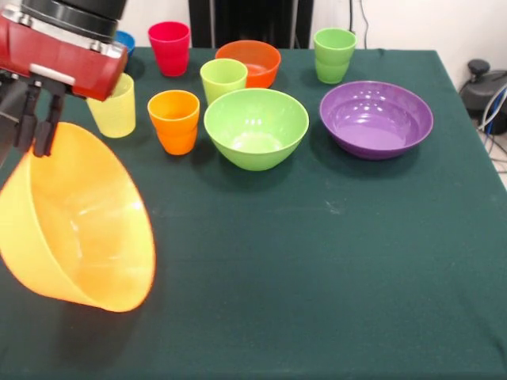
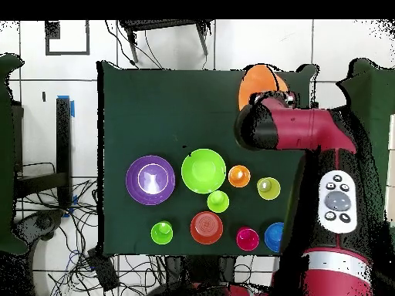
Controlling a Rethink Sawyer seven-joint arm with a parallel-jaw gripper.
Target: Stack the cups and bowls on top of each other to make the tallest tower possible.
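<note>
My gripper is shut on the rim of the very large translucent orange bowl, which hangs tilted above the table's left side with its opening facing right. In the overhead view that bowl pokes out from under the arm. Standing on the cloth are the lime green bowl, the purple bowl, the orange-red bowl and the blue bowl, the last half hidden behind the wrist. The cups stand upright: yellow, orange, lime green, darker green and red.
A dark green cloth covers the table. All the standing cups and bowls crowd the far half in the front view. Cables and a black object lie off the table's right edge.
</note>
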